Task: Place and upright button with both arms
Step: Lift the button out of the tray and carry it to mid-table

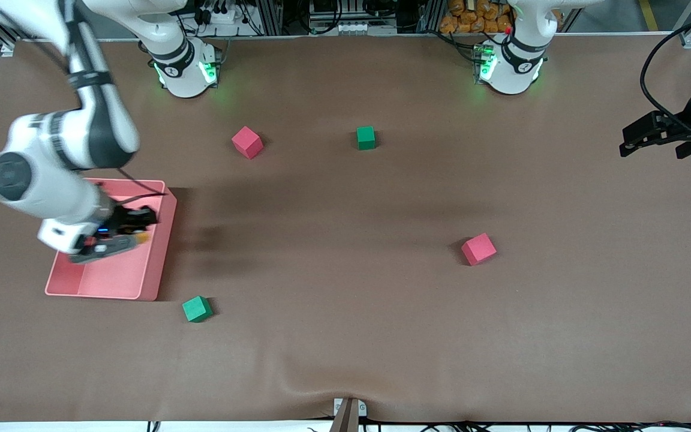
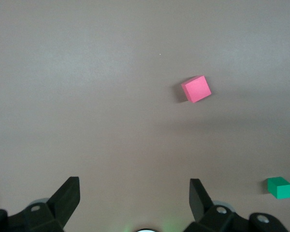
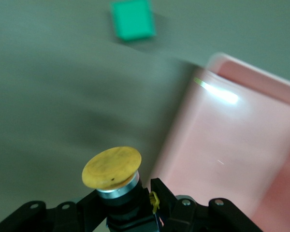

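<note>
Where clamped: button [image 3: 112, 169] between right claw [image 3: 128, 205] fingers

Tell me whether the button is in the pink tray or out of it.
Out: the right tool is shut on the button, holding it over the pink tray. The tray looks empty.

The button [image 3: 112, 169], orange-yellow round cap on a black body, is held above the pink tray's [image 1: 156, 264] edge.
</note>
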You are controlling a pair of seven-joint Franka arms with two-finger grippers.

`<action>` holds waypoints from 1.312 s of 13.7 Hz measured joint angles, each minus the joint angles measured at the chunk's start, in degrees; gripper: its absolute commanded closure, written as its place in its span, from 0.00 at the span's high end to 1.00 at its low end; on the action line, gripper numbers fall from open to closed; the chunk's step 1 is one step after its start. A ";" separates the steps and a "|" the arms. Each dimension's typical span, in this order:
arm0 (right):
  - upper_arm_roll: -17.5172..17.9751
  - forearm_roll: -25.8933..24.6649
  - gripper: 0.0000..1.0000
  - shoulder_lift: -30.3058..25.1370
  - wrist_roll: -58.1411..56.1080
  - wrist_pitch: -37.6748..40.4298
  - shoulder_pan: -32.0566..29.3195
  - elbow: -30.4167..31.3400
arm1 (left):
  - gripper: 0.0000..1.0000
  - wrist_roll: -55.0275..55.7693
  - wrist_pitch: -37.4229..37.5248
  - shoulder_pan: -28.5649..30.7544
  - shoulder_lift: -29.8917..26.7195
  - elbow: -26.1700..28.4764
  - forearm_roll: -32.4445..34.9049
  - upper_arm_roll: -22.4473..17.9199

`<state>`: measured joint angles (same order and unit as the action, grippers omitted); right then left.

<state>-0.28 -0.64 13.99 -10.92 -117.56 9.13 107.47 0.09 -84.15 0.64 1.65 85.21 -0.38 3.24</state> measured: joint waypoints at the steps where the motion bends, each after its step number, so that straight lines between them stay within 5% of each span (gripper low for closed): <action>1: 0.05 0.03 0.00 0.58 2.93 0.11 3.13 -0.74 | 1.00 0.00 0.00 0.01 0.00 0.00 0.00 0.00; 5: 0.15 0.08 0.00 6.33 20.51 -2.41 15.11 -3.54 | 1.00 0.00 0.02 0.01 0.00 0.00 0.00 -0.01; 9: 0.08 0.05 0.00 16.49 38.75 -3.40 25.20 -12.72 | 1.00 0.00 0.04 0.02 0.00 0.00 0.00 -0.01; 13: -0.05 0.01 0.00 26.04 52.48 -7.40 31.10 -22.73 | 1.00 0.00 0.04 0.02 0.00 0.00 0.00 -0.01; 18: -0.10 0.01 0.00 31.05 62.01 -15.96 34.93 -26.10 | 1.00 0.00 0.05 0.02 0.00 0.00 0.00 -0.01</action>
<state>-0.37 -0.63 45.04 51.08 -133.52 44.05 81.37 0.08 -84.10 0.66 1.65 85.21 -0.38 3.23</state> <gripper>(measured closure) 0.608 0.000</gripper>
